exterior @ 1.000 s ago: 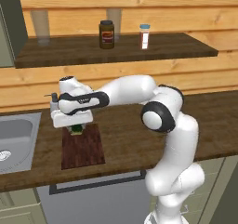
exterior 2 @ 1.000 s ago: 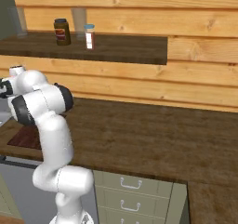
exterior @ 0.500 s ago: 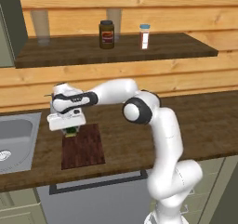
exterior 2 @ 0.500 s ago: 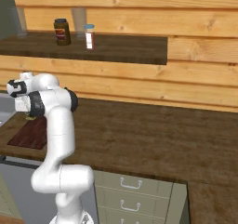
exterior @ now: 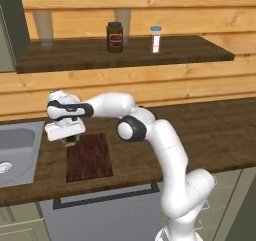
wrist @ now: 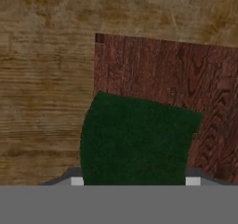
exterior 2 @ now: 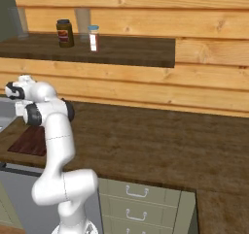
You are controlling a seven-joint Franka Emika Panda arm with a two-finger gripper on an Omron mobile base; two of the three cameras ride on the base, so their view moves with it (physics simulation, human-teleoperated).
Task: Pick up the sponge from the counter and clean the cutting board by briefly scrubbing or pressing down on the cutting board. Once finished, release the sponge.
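Observation:
My gripper (exterior: pixel 69 138) is shut on the sponge (exterior: pixel 72 141), a small dark green block with a little yellow showing under the white hand. It hangs at the far left corner of the cutting board (exterior: pixel 90 158), a dark reddish-brown rectangle on the counter (exterior: pixel 200 135). In the hand view the sponge (wrist: pixel 137 141) covers the fingertips and overlaps the cutting board's (wrist: pixel 186 83) left edge, with counter (wrist: pixel 46 102) wood beside it. Whether the sponge touches the board I cannot tell. The right base view shows the cutting board (exterior 2: pixel 29 142) behind the arm.
A steel sink (exterior: pixel 15 152) is set into the counter just left of the board. Above it, a dark shelf (exterior: pixel 75 55) carries a brown jar (exterior: pixel 114 37) and a small white shaker (exterior: pixel 155 39). Bare counter stretches to the right.
The hand has drifted left with the sponge, from over the board's far edge to its far left corner. The arm's elbow has swung out and stretched.

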